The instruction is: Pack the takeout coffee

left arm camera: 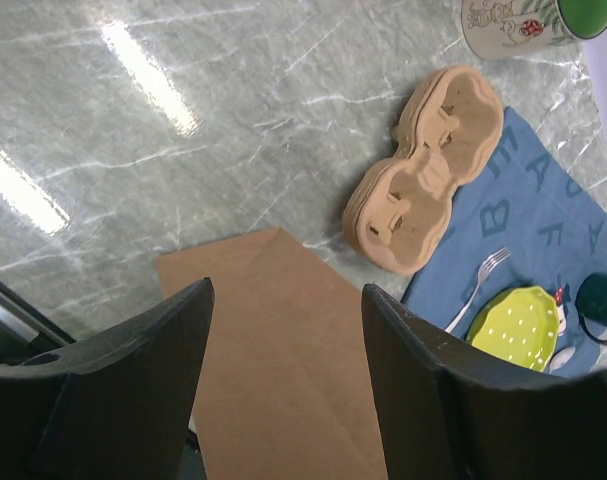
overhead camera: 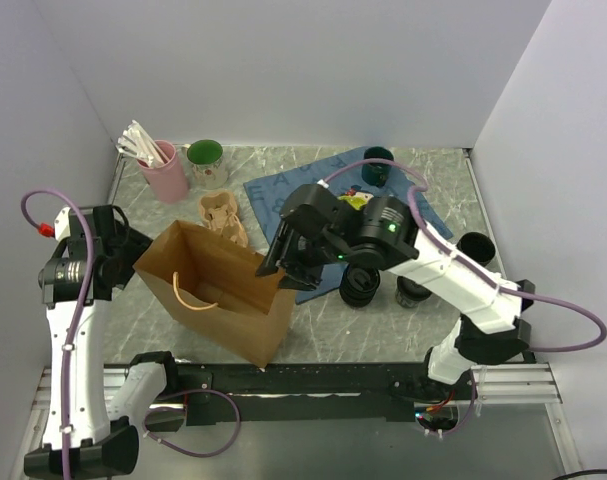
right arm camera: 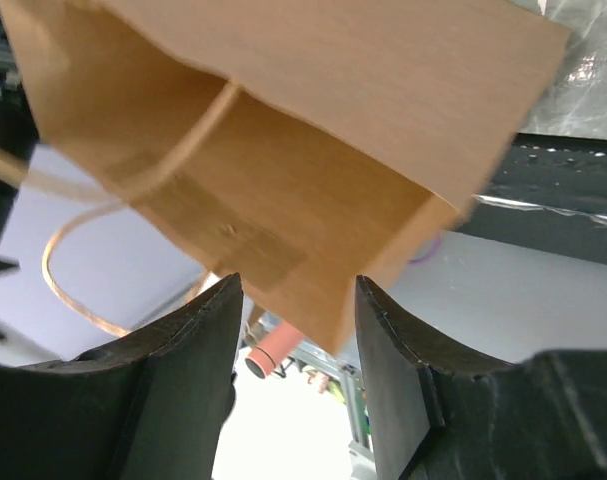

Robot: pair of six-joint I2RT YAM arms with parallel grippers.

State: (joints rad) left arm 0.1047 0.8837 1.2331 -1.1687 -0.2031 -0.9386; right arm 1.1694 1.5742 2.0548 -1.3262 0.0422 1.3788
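Bag-readying step. The right end effector (right arm camera: 298, 300) stands released astride the rim of the brown paper bag (overhead camera: 223, 300), and the left end effector (left arm camera: 285, 295) hangs released over its side. Both takeout coffee cups (overhead camera: 361, 287) stand on the table (overhead camera: 333, 330) at the bag's 3 o'clock. Next, one needs an upright grasp.

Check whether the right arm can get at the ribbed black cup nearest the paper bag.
Probably yes. The right pincer is open and empty at the rim of the paper bag, and the ribbed black cup stands uncovered close beside that arm; a short pull back should do.
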